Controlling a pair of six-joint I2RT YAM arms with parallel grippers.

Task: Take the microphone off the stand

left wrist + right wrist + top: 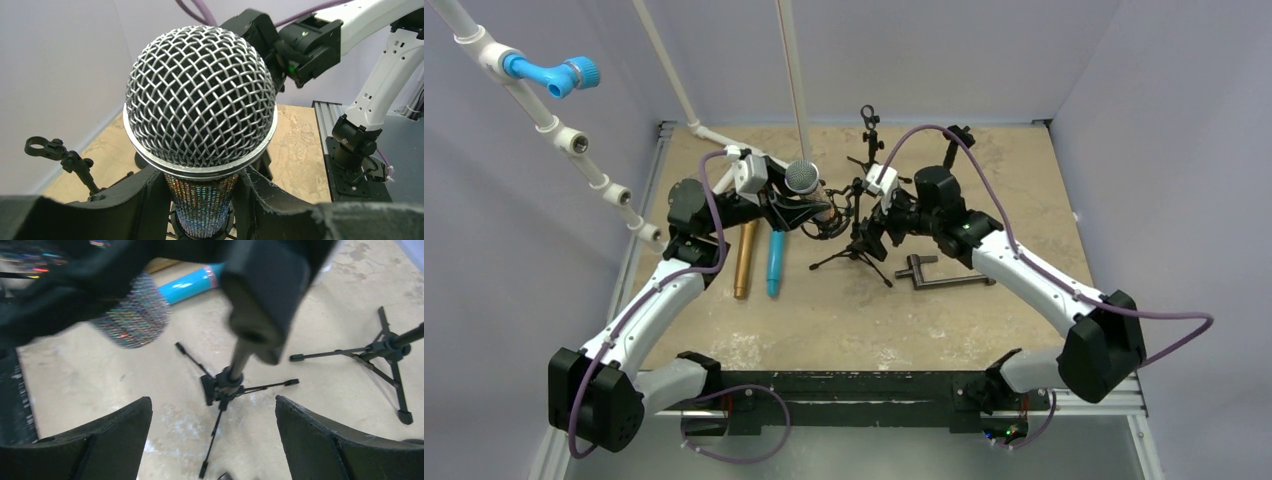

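While the left fingers point(137, 200) clench the glittered handle of the microphone point(200, 100), holding it above the desk point(100, 385) just left of the stand point(227, 380), the right fingers point(110, 440) are released, spread wide over the stand's legs.

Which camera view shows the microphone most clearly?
Left wrist view: the microphone fills the frame, mesh head sharp, handle held in the left gripper. Top view shows it small; right wrist view only its blurred handle end.

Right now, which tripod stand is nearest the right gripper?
The centre stand, directly below the open right gripper in its wrist view; the other stand sits off toward the right edge.
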